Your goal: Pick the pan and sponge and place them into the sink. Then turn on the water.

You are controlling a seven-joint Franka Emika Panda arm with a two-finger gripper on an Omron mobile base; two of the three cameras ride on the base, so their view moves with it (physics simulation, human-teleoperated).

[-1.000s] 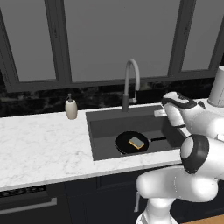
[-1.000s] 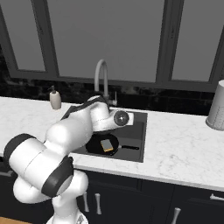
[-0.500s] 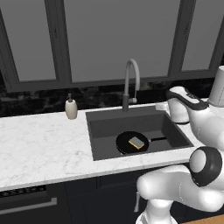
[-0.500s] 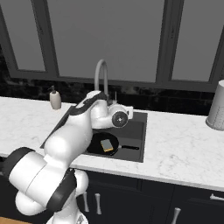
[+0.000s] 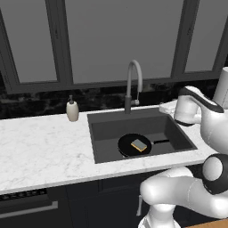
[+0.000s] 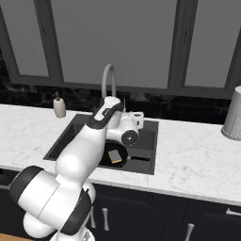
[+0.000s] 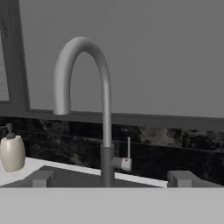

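The gripper gapes wide and empty toward the faucet at 12 o'clock; its fingertips are cut off low.

A white marble surface is seen running under the windows, with a dark recessed sink set into it. A small beige soap dispenser is parked near the sink's back left corner. A grey canister, probably ribbed metal, is stood well off to the right.

Sponge on pan in sink
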